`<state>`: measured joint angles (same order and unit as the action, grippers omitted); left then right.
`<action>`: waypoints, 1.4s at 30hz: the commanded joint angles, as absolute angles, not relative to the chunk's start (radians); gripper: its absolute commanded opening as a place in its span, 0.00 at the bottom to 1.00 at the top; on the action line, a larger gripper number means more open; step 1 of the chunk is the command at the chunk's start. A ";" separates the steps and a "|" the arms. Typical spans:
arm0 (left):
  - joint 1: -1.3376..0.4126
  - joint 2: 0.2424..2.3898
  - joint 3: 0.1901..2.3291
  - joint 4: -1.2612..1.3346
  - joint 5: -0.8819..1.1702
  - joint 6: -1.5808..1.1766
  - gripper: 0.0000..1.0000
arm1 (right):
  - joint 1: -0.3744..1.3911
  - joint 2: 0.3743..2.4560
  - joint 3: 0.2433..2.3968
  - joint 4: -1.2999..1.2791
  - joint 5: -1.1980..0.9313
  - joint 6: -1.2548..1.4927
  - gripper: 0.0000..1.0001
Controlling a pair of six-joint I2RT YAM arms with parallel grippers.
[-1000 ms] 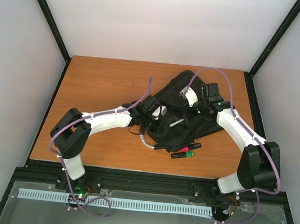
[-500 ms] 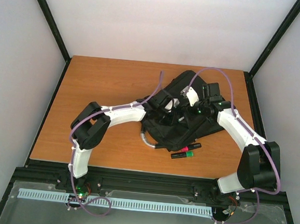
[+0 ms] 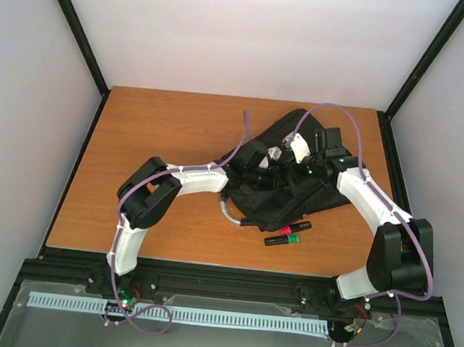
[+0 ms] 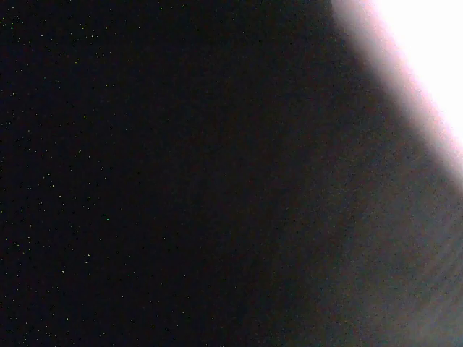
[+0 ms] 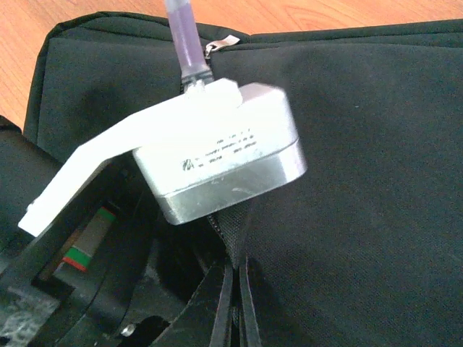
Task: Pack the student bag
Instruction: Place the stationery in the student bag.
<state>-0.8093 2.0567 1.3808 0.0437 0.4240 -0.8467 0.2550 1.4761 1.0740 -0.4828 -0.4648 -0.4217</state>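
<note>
Brown wooden table point(image 3: 154, 135) holds the large black soft-fabric student bag point(image 3: 271, 211), right of centre. Right gripper point(image 5: 235, 289) is clamped on its opening edge; left gripper point(image 3: 266, 172), jaws together, sits inside, load unseen. Prob. mid-loading; next: fetch two black markers point(image 3: 281, 240) nr bag's near edge.

Top view evenly lit, soft; left wrist view near-black, grainy, glare upper right; right wrist view bright, student bag point(image 5: 347, 144) sharp

Overhead camera looks down from the near side; right wrist camera, close-up, shares the student bag point(image 5: 362, 144); left wrist's is dark.
</note>
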 commanded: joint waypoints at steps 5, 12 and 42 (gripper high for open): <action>-0.801 2.092 1.381 0.288 0.410 -0.942 0.01 | 0.265 1.479 1.078 -0.497 -0.539 -0.428 0.03; -0.802 2.015 1.339 0.197 0.388 -0.893 0.01 | 0.262 1.485 1.079 -0.497 -0.531 -0.429 0.03; -0.909 1.449 0.780 -0.201 0.296 -0.460 0.06 | 0.244 1.517 1.082 -0.492 -0.487 -0.422 0.03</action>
